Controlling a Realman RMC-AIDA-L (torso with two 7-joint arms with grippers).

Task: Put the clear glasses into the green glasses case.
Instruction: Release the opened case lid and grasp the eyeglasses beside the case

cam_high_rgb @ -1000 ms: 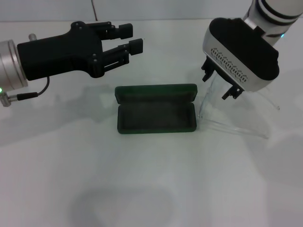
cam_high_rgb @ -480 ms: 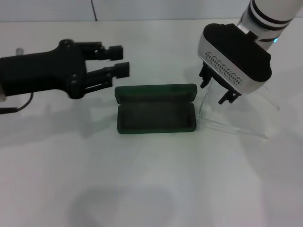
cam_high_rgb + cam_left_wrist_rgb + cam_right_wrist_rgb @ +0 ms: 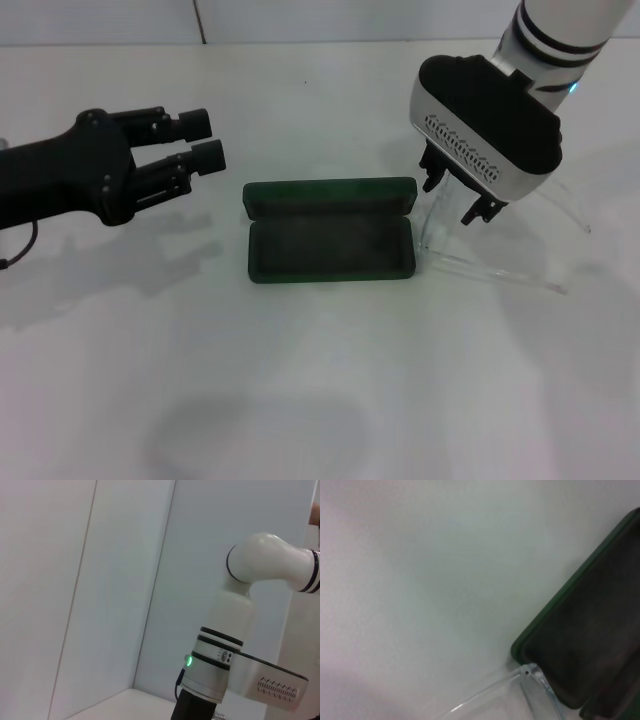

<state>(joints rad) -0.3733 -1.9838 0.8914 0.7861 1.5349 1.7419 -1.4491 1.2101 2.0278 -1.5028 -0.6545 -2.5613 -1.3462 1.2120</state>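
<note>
The green glasses case [image 3: 330,232] lies open in the middle of the white table, its lid standing raised at the back and its dark lining empty. The clear glasses [image 3: 500,270] rest just right of the case, with the thin temple arms reaching right. My right gripper [image 3: 455,197] points down over the lens end nearest the case, its dark fingertips [image 3: 432,178] apart on either side of the lens. The right wrist view shows a corner of the case [image 3: 590,650] and the glasses' hinge [image 3: 530,680]. My left gripper [image 3: 204,140] hovers open and empty, left of the case.
The white table [image 3: 320,380] runs bare toward the front. A white wall stands behind it. The left wrist view shows walls, the right arm [image 3: 235,645] and a bit of the table.
My left arm has drawn back to the left, away from the case. My right gripper has shifted slightly left and down over the glasses, which have stayed where they were.
</note>
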